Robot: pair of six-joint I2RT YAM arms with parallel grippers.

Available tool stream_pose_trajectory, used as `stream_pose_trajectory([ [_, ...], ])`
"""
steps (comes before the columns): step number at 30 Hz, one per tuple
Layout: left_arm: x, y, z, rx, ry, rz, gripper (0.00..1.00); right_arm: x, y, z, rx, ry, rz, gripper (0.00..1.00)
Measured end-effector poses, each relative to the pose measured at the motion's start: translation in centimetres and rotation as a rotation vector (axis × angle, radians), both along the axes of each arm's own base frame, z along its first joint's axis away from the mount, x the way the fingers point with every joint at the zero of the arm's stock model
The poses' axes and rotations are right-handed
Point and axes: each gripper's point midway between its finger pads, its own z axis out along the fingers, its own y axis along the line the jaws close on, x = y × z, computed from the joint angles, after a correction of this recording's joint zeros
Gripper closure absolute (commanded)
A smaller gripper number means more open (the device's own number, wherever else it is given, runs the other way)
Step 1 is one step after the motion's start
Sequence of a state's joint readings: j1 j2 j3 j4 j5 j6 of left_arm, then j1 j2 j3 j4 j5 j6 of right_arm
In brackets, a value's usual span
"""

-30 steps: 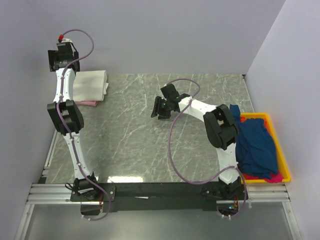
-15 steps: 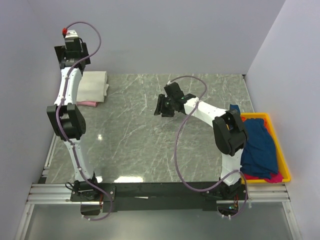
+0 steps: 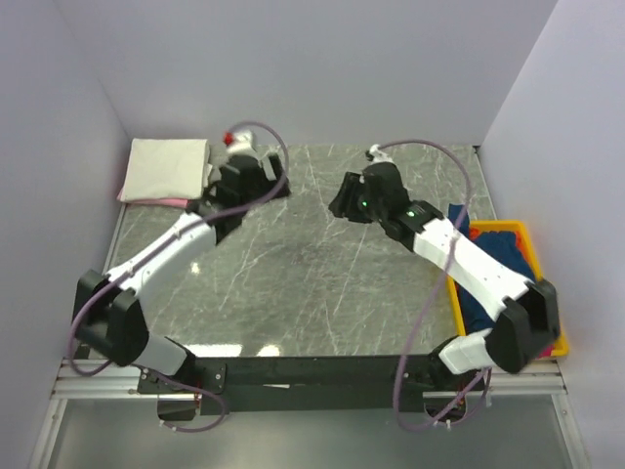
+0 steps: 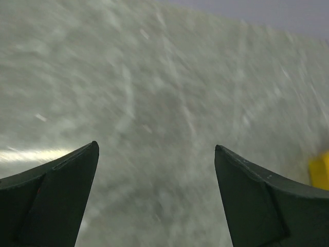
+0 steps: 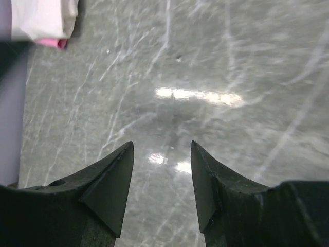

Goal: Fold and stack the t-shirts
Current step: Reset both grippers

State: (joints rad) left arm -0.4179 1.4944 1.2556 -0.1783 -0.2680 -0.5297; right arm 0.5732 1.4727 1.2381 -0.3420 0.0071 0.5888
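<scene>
A folded cream-white t-shirt lies at the table's back left corner, and a pink t-shirt shows as a thin edge under it. In the right wrist view the cream shirt and the pink edge sit at top left. Dark blue t-shirts and a magenta one are heaped in the bin. My left gripper hangs open over bare table, just right of the stack. Over the back middle of the table, my right gripper is open and empty.
The yellow plastic bin stands at the table's right edge, and a corner of this bin shows in the left wrist view. Grey walls close the back and both sides. The table is a grey marbled slab.
My left arm has swung from the back left corner toward the table's middle. The right gripper has shifted back and to the right, its arm stretching out.
</scene>
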Motion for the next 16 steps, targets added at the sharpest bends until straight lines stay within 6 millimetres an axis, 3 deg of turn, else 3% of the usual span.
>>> stream_pose_trajectory([
  [2, -3.6, -4.3, -0.9, -0.024, 0.015, -0.107, 0.01, -1.3, -1.5, 1.2, 0.004, -0.042, -0.026, 0.43],
  [4, -6.7, -6.3, -1.7, -0.049, 0.027, -0.171, 0.00, -2.8, -3.4, 2.2, 0.008, -0.089, -0.060, 0.42],
  [6, -8.9, -6.1, -2.8, -0.072, 0.043, -0.185, 0.00, -4.3, -5.3, 2.6, 0.005, -0.125, -0.098, 0.41],
  [9, -10.5, -4.7, -3.6, -0.100, 0.051, -0.168, 0.01, -6.1, -7.7, 2.6, -0.004, -0.168, -0.147, 0.38],
  [16, -11.6, -4.2, -2.9, -0.117, 0.036, -0.180, 0.01, -7.8, -10.6, 2.1, -0.031, -0.210, -0.220, 0.37],
])
